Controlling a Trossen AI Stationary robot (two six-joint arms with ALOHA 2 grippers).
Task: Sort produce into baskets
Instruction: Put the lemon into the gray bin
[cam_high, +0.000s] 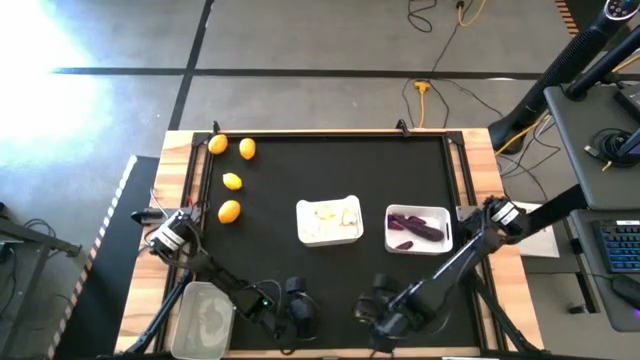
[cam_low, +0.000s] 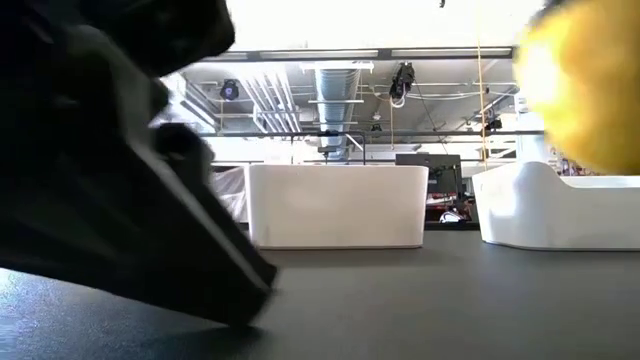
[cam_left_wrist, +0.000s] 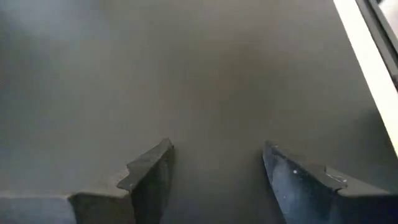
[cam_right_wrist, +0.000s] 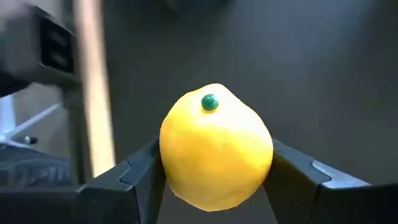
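A lemon (cam_right_wrist: 216, 148) is clamped between the fingers of the right end effector (cam_right_wrist: 214, 180), low over the desk (cam_high: 330, 170) near its front edge. The left end effector (cam_left_wrist: 214, 180) is spread and empty beside it. One lemon and three oranges lie far left.

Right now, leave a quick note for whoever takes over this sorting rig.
Right pincer: shut on a lemon, low at the mat's near edge.
Left pincer: open and empty, low over bare mat beside it.
Done: garlic bulbs lie in the middle white tray; purple vegetables lie in the right white tray.
Left: one lemon and three oranges still loose at the mat's far left. The clear tub at the near-left corner looks empty, likely where the fruits go.
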